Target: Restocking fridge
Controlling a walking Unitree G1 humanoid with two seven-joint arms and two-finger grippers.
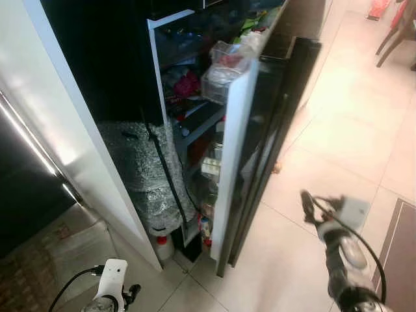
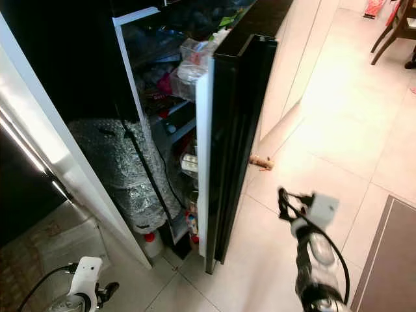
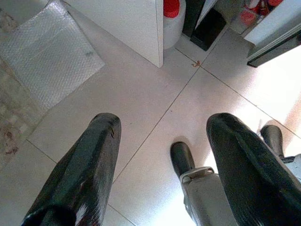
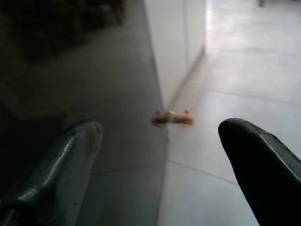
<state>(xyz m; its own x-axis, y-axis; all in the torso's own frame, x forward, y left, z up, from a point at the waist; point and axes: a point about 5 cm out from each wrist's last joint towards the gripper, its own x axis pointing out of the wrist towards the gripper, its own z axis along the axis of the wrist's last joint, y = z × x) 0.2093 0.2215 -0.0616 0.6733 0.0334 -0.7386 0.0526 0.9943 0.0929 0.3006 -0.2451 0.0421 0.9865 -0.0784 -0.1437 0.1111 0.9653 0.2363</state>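
Note:
The fridge door stands partly open, black outside and white along its inner edge. Its door shelves are packed with bags, tubs and small bottles. My right gripper hovers open above the floor tiles, just right of the door's outer face, with nothing between its fingers. In the right wrist view it points along the door toward a small orange wrapper on the floor. My left gripper hangs low and open over the tiles in front of the fridge, holding nothing.
A big bubble-wrapped bundle stands against the fridge's lower front, with a red-capped white bottle at its foot. A bubble-wrap sheet lies on the floor at the left. A chair stands far right. Open tiles stretch right.

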